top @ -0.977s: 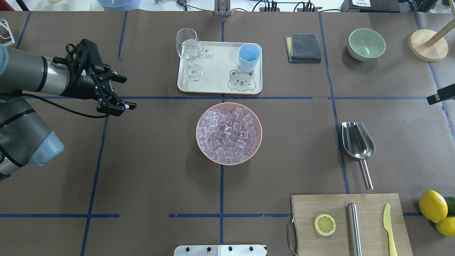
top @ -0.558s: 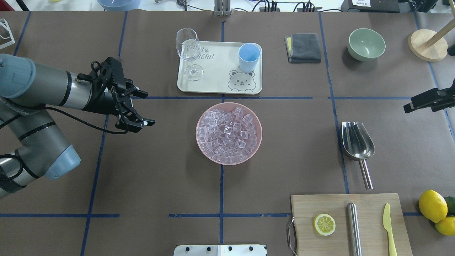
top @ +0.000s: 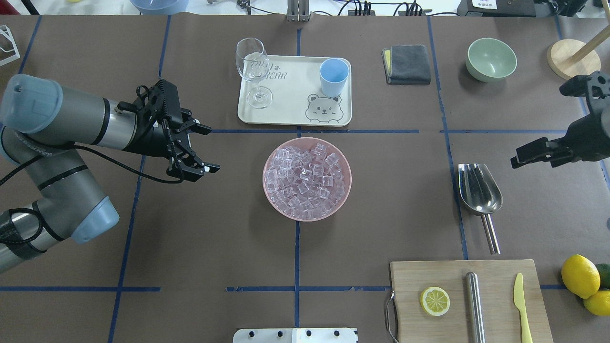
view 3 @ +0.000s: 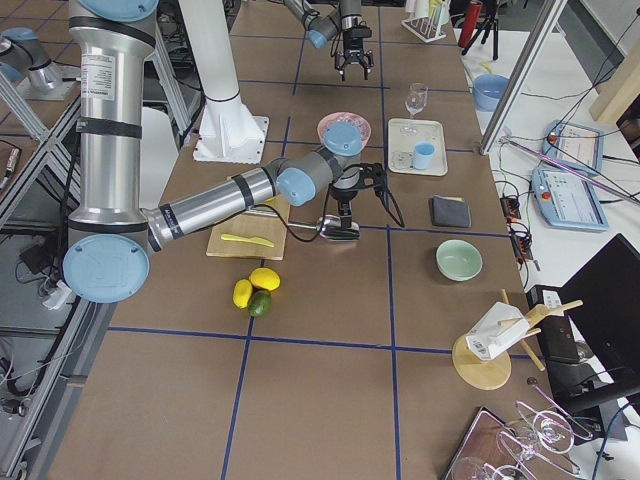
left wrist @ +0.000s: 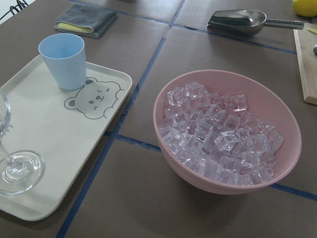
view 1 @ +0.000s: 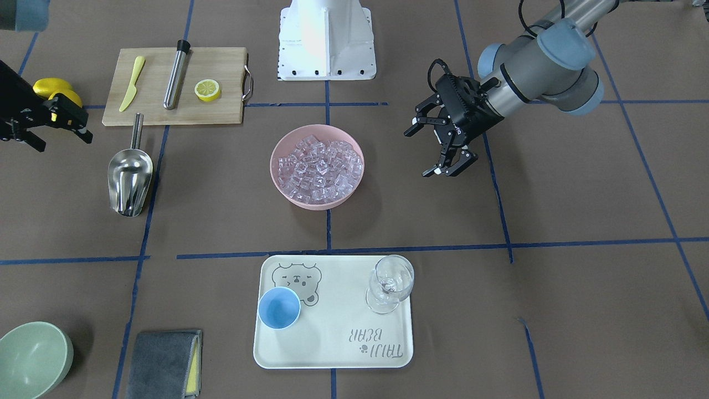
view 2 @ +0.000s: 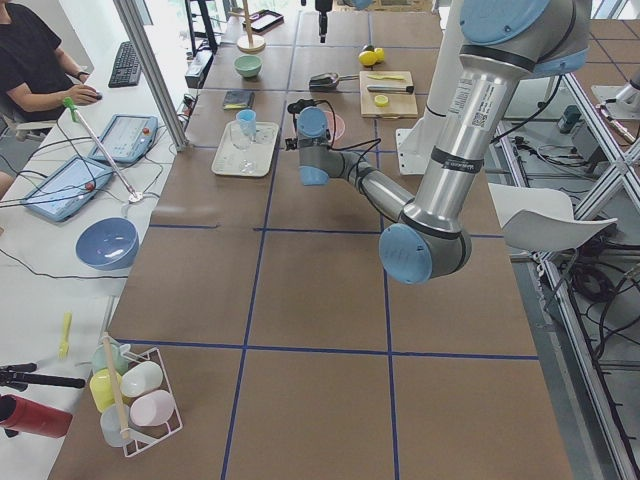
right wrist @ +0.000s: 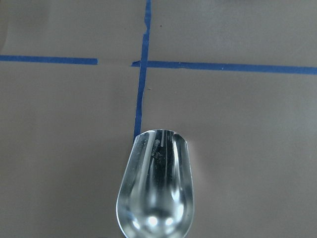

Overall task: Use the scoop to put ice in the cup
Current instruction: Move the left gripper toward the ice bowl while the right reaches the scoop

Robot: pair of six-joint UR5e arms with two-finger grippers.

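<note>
The ice fills a pink bowl at the table's centre, also seen in the left wrist view. The light blue cup stands upright on a cream tray, beyond the bowl. The silver scoop lies flat on the table to the right, handle toward the robot; its trough shows at the lower middle of the right wrist view. My left gripper is open and empty, left of the bowl. My right gripper is open and empty, above the table just right of the scoop's mouth.
A wine glass stands on the tray's left. A cutting board holds a lemon slice, a steel cylinder and a yellow knife. Lemons, a green bowl, a grey cloth and a wooden stand lie to the right.
My left gripper has moved right, closer to the pink bowl. My right gripper has come in from the right edge toward the scoop. Nothing on the table has moved.
</note>
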